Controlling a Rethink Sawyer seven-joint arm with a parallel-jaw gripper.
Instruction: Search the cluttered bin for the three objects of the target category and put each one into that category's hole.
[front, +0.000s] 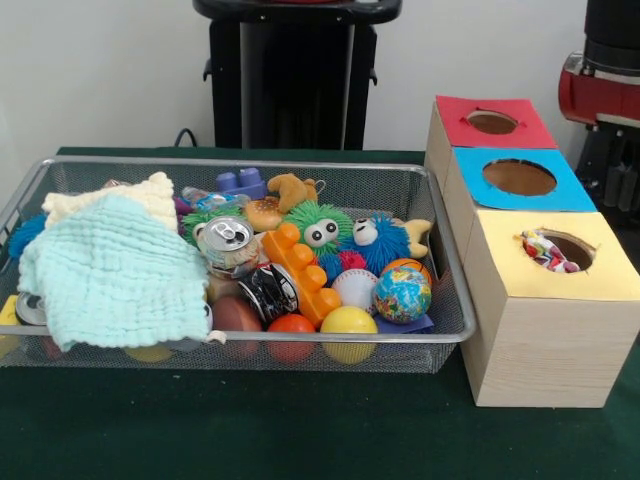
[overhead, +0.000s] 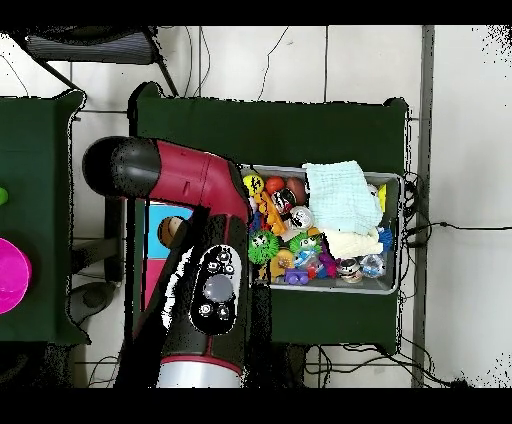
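On the green table (front: 300, 440) sits a wire bin (front: 445, 300) full of toys. In the overhead view the big red and black arm (overhead: 190, 180) reaches over the boxes and hides most of them. The arm's hand does not show in either view, so I cannot tell if it is apart or together.

Beside the bin stand three wooden boxes in a row. Each has a round hole on top. The yellow box (front: 545, 320) is nearest the camera in the front view. A bit of bright cloth (front: 545, 252) pokes out of its hole. The blue box (front: 520, 180) is in the middle. The red box (front: 490, 122) is at the far end.

In the bin, a pale green cloth (front: 115, 275) covers one side. A cream cloth (front: 115, 200) lies just behind it, touching it. Next to the cloths is a silver can (front: 228, 240), lying tilted. An orange block (front: 300, 270) leans beside the can. A purple block (front: 242, 183) sits at the back.

A fuzzy green toy (front: 318, 230) with big eyes sits next to a fuzzy blue toy (front: 378, 238). In front of them are balls, close together: a globe ball (front: 402, 293), a white ball (front: 355, 290), a yellow ball (front: 348, 322), an orange ball (front: 292, 328) and a brown ball (front: 235, 315).
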